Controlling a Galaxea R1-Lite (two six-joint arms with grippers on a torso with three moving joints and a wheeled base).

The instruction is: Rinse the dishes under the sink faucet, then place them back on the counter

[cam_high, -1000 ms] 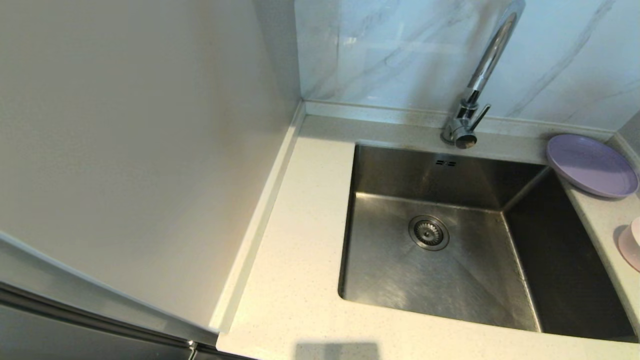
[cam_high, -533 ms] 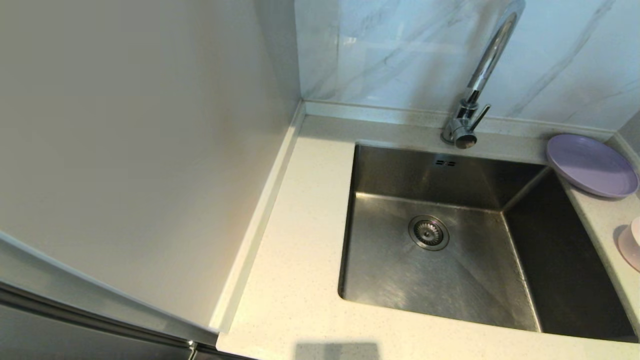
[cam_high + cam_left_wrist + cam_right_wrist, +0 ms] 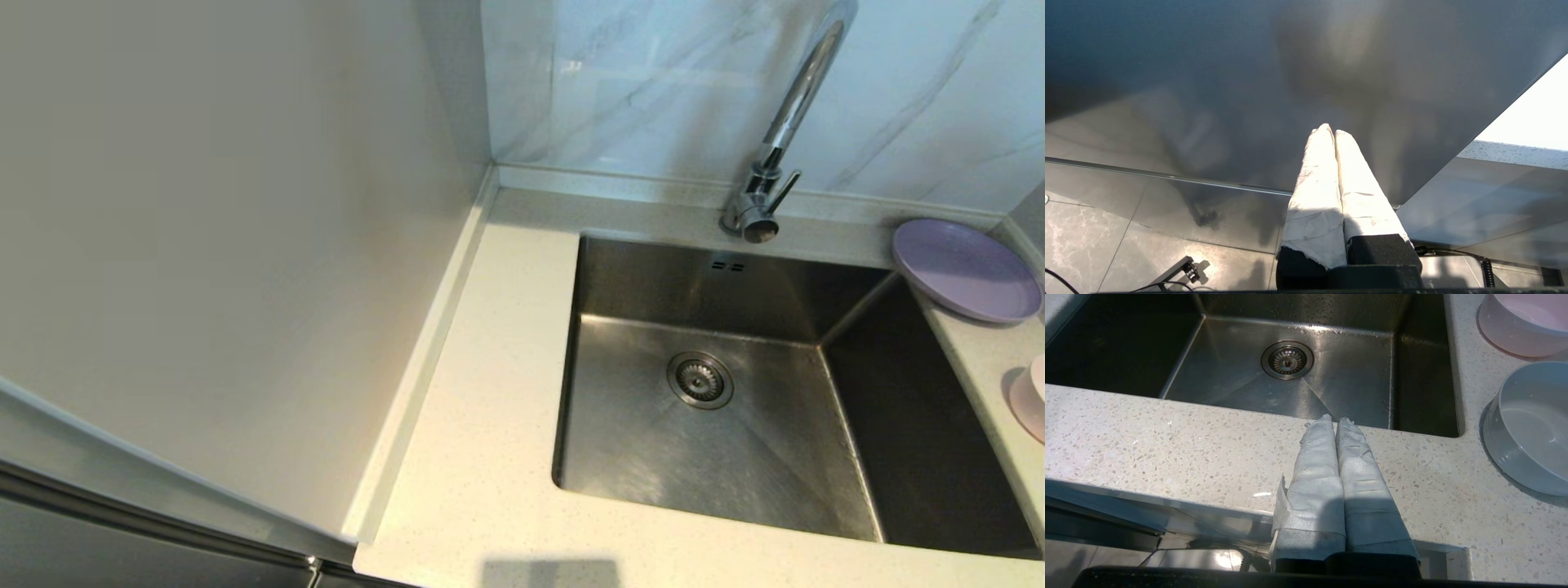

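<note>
The steel sink [image 3: 653, 457] is empty, its round drain [image 3: 700, 380] bare. The chrome faucet [image 3: 788, 122] rises behind it with no water running. On the counter [image 3: 482, 457] right of the basin lie a lilac plate [image 3: 966, 269] and the edge of a pale pink bowl [image 3: 1030, 398]. In the right wrist view the pink bowl [image 3: 1523, 324] and a grey-white bowl [image 3: 1531, 428] sit right of the sink [image 3: 1331, 384]. My right gripper [image 3: 1335, 419] hovers shut and empty over the counter's front strip. My left gripper [image 3: 1331, 130] is shut and empty, low beside a grey cabinet front.
A tall pale cabinet side [image 3: 229, 245] walls the counter on the left. A marble-veined wall [image 3: 653, 82] stands behind the faucet. Neither arm shows in the head view. Grey floor tiles [image 3: 1126, 245] and a cable lie below the left gripper.
</note>
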